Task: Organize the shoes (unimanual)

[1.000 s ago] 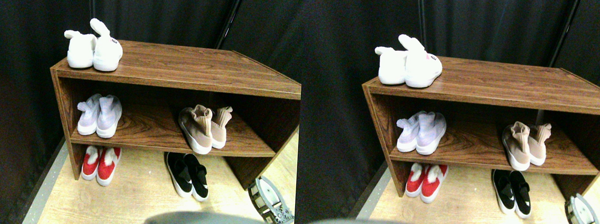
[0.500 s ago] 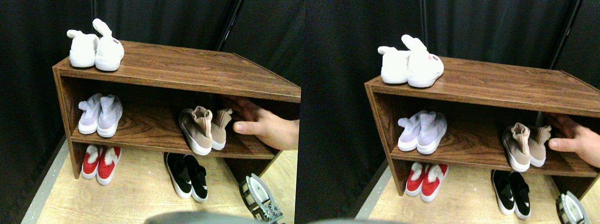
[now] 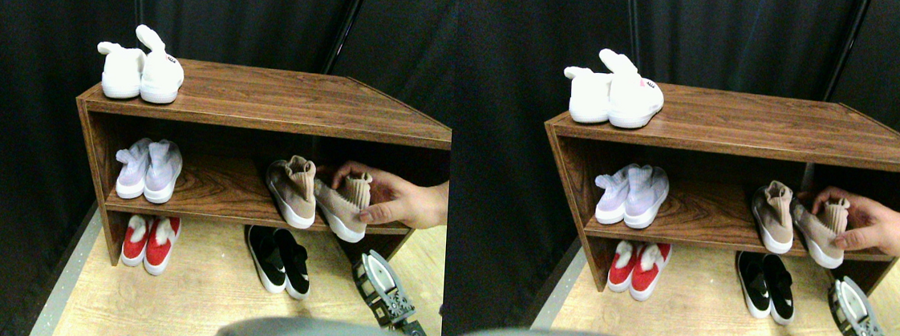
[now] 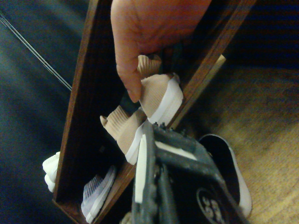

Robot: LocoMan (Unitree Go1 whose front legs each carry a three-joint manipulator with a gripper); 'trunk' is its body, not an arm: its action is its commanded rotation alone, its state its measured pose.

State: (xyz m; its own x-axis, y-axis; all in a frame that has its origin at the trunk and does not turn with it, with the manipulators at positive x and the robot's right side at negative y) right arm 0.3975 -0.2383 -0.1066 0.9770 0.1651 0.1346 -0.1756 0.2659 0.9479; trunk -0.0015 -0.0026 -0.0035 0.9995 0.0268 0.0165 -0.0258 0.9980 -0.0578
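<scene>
Two tan knit shoes are on the middle shelf at the right. One tan shoe (image 3: 292,193) stands heel outward. The other tan shoe (image 3: 340,207) lies angled across the shelf's front edge, with a person's hand (image 3: 402,202) gripping its collar. A black slip-on pair (image 3: 279,260) sits on the floor just below. My right gripper (image 3: 385,290) hangs low at the lower right, below the held shoe and apart from every shoe. In the wrist view the hand (image 4: 149,32) pinches the tan shoe (image 4: 160,93), its partner (image 4: 122,128) is beside it, and a black slip-on (image 4: 231,170) is close by.
The brown wooden rack (image 3: 277,103) carries a white eared pair (image 3: 140,73) on its top left. A lavender pair (image 3: 148,171) stands at the middle shelf's left, and a red pair (image 3: 149,244) on the floor under it. Black curtains hang behind, and pale wood floor lies in front.
A person's hand came in from the right, took the right tan shoe by its collar and drew it out to the shelf's front edge, turned sideways. My gripper stays low at the lower right.
</scene>
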